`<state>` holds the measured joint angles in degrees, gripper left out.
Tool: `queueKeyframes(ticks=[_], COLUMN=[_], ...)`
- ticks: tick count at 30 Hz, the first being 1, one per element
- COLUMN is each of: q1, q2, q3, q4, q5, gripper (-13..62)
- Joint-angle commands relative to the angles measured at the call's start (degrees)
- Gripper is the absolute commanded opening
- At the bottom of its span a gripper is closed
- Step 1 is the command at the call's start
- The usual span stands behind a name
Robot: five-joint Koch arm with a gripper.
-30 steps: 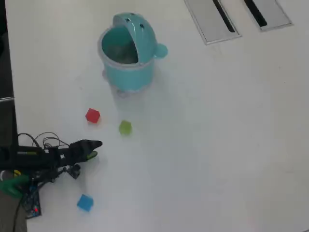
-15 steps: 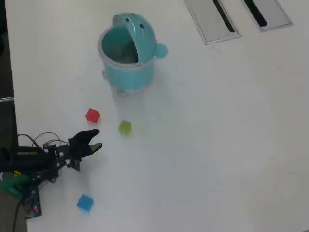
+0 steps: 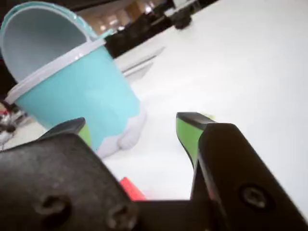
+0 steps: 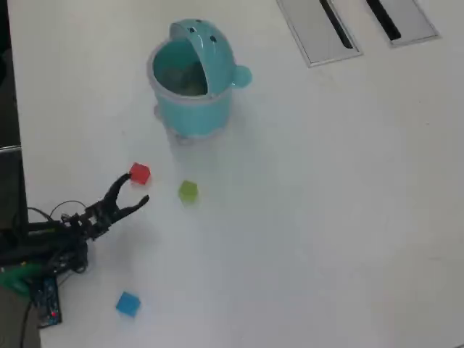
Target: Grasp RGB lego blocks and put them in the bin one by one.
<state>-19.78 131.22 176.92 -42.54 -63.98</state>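
I see no block in the bin yet; my released fingers straddle toward the red block; all three remain.

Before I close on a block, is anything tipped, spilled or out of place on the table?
Nothing stands out. The bin stands upright with its lid open. The red block, green block and blue block lie apart on the table, and the gripper is open next to the red one.
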Motion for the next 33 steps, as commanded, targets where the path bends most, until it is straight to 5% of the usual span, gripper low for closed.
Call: queueKeyframes(ticks=[1, 23, 33], q1=[-1.4, 0.1, -12.1], q2=[3.7, 3.9, 3.4], q3=[-0.2, -8.3, -15.1], q4=[-3.0, 12.7, 30.2], q5=[-4.5, -28.4, -27.6], gripper=[32.5, 32.5, 32.7])
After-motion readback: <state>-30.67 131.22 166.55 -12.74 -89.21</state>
